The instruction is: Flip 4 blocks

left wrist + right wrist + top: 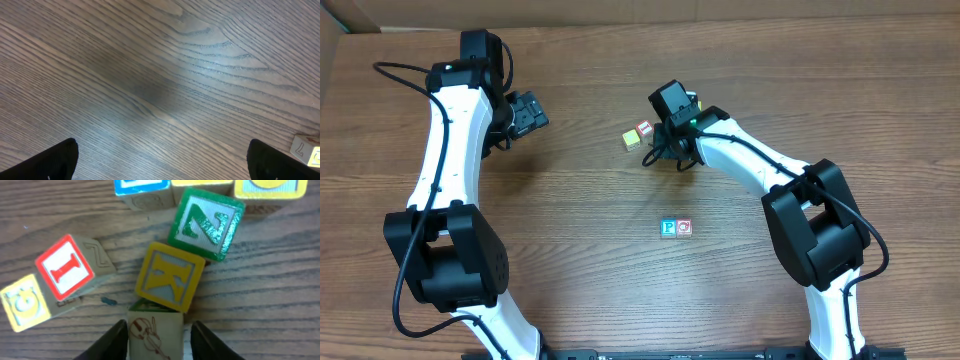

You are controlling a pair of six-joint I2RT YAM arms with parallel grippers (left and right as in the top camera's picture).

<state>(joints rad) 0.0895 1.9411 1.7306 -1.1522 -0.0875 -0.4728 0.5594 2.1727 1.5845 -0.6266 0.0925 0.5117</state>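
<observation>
As the right gripper (159, 329) stands with jaws narrow astride the cream block (152, 341), firm contact cannot be confirmed. This block touches the yellow K block (170, 276) at its six o'clock; the red I block (65, 267) lies at nine o'clock. Judged light, rigid, smooth wood: take opposite flat faces squarely. The left gripper (162, 160) gapes wide over the table (150, 75).

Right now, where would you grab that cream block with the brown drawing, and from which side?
Take the cream block by its left and right faces, coming down from above. Those two sides look free, while its far side butts against the yellow K block, leaving no room for a finger there. The right pincer stands astride it that way.
</observation>
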